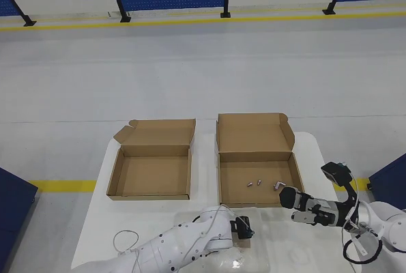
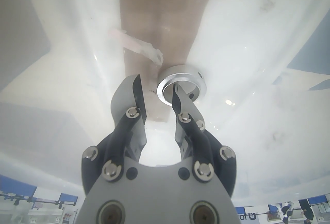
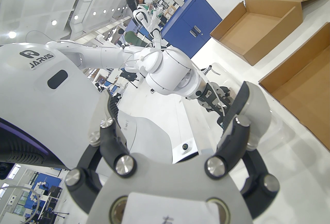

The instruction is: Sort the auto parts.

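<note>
A shiny metal ring (image 2: pixel 198 80) lies inside a clear plastic bin (image 1: pixel 254 214) at the table's front. My left gripper (image 2: pixel 156 85) is open over it, one finger inside the ring and the other outside its wall. A pale reflection shows just beyond the ring. In the top view my left gripper (image 1: pixel 242 227) is down in the bin. My right gripper (image 1: pixel 288 199) hovers open and holding nothing by the front right corner of the right cardboard box (image 1: pixel 257 194). That box holds a few small metal parts (image 1: pixel 252 183). The left cardboard box (image 1: pixel 149 176) holds nothing.
Both boxes sit side by side with lids folded back on the white table (image 1: pixel 312 147). A thin cable loop (image 1: pixel 124 240) lies at the front left. Blue cabinets (image 1: pixel 5 198) stand off both sides of the table.
</note>
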`<state>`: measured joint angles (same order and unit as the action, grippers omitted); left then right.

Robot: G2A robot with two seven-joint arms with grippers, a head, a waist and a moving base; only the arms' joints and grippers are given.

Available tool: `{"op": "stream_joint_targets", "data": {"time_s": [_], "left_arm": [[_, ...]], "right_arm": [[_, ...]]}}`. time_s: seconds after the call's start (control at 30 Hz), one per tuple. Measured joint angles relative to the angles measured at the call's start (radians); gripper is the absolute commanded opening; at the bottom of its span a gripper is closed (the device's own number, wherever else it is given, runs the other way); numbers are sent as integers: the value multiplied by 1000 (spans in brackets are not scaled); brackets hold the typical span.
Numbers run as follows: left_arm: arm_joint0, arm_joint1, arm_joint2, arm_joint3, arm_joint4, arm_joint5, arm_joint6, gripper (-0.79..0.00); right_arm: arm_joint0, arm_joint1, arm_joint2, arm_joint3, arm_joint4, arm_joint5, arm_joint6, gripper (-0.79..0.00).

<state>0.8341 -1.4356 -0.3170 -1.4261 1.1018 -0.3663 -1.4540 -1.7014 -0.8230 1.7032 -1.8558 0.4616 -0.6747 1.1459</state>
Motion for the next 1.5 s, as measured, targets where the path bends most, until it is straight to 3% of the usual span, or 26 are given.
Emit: {"op": "stream_joint_targets", "data": {"time_s": [0.1,0.23,0.27,0.3,0.8,1.03,1.3,1.5], "left_arm": [[-1,-1,4,9,-3,-2,2,-560],[-7,-7,10,24,-10,-9,9,-616],[-9,-9,12,30,-11,-10,11,-739],[-10,-11,13,35,-11,-10,11,-785],[-4,-24,0,28,7,8,0,-785],[22,11,-35,-86,-3,24,-24,-785],[50,93,-81,-284,-65,54,-54,-785],[50,100,-82,-300,-70,59,-59,-785]], "right_arm": [[0,0,0,0,0,0,0,0],[0,0,0,0,0,0,0,0],[0,0,0,0,0,0,0,0],[0,0,0,0,0,0,0,0],[0,0,0,0,0,0,0,0],[0,0,0,0,0,0,0,0],[0,0,0,0,0,0,0,0],[0,0,0,0,0,0,0,0]]}}
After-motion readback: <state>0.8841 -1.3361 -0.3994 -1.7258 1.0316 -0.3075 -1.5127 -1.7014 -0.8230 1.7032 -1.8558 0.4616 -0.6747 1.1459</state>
